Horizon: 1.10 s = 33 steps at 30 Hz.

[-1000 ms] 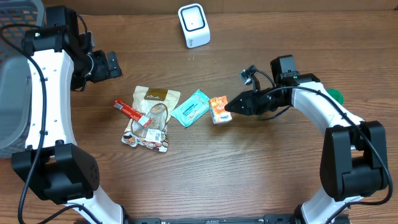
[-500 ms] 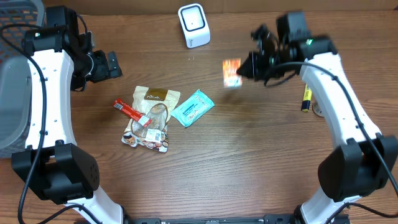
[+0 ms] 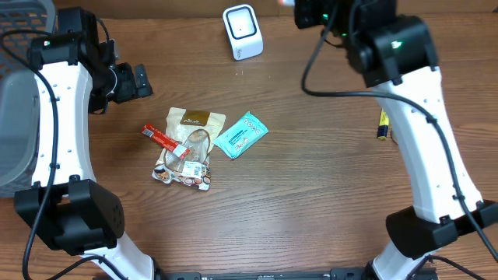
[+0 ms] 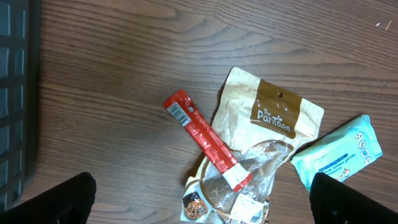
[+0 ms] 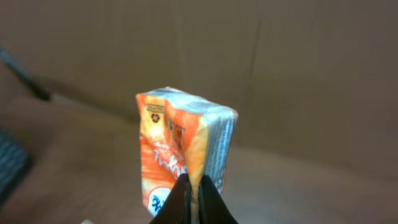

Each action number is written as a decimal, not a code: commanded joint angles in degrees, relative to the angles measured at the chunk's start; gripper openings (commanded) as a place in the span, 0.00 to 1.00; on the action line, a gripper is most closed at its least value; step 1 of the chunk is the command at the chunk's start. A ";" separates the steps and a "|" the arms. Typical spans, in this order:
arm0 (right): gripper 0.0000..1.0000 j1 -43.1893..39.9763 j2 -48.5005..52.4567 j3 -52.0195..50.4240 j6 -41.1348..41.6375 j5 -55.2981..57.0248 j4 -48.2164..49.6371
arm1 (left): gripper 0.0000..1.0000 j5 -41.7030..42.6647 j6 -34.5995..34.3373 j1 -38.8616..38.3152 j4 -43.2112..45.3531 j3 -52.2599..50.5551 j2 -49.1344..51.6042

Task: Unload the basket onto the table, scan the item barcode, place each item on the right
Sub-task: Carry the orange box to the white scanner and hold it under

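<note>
My right gripper [image 5: 193,182] is shut on a fold of an orange tissue packet [image 5: 180,146], which stands upright in the right wrist view. Overhead, the right arm [image 3: 393,43] is raised to the back edge of the table, right of the white scanner [image 3: 243,31]; the packet itself is cut off by the frame's top edge there. No barcode shows on the packet's visible faces. My left gripper [image 3: 142,79] hangs open over the left of the table, nothing between its fingers [image 4: 59,199].
A red stick pack [image 4: 205,140], a beige pouch [image 4: 267,118] and a teal wipes pack [image 3: 241,134] lie mid-table. A yellow pen [image 3: 383,123] lies at the right. A grey basket [image 3: 15,117] stands at the left edge.
The right arm has lifted the orange packet off the table beside the teal pack and carried it up and back toward the scanner. The left arm has not moved.
</note>
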 commanded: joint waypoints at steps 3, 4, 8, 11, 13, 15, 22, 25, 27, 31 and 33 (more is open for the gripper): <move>0.04 4.42 6.05 0.48 -15.21 13.07 6.58 | 1.00 0.39 0.66 -0.39 0.07 -0.11 -0.26; 0.04 4.96 7.45 0.48 -17.03 14.08 7.93 | 1.00 0.39 0.66 -0.39 0.07 -0.11 -0.26; 0.04 6.60 14.25 0.48 -25.33 15.56 13.57 | 1.00 0.39 0.66 -0.39 0.07 -0.11 -0.26; 0.04 6.67 19.63 0.48 -31.98 16.04 17.66 | 1.00 0.39 0.66 -0.39 0.07 -0.11 -0.26; 0.03 6.64 23.10 0.48 -37.20 16.81 20.26 | 1.00 0.39 0.66 -0.39 0.07 -0.11 -0.26; 0.04 6.64 26.29 0.48 -42.23 16.70 22.34 | 1.00 0.39 0.66 -0.39 0.07 -0.11 -0.26; 0.04 5.86 34.18 0.48 -47.15 16.37 27.45 | 0.99 0.39 0.66 -0.39 0.07 -0.11 -0.26; 0.04 5.84 35.30 0.48 -47.17 16.35 28.70 | 1.00 0.39 0.66 -0.39 0.07 -0.11 -0.26; 0.04 5.84 35.74 0.48 -47.17 16.39 30.58 | 0.99 0.39 0.63 -0.39 0.07 -0.11 -0.26; 0.04 5.84 35.74 0.48 -50.07 16.59 35.12 | 1.00 0.39 0.66 -0.39 0.07 -0.11 -0.26; 0.04 5.84 35.74 0.48 -55.82 16.59 37.00 | 1.00 0.39 0.66 -0.39 0.07 -0.11 -0.26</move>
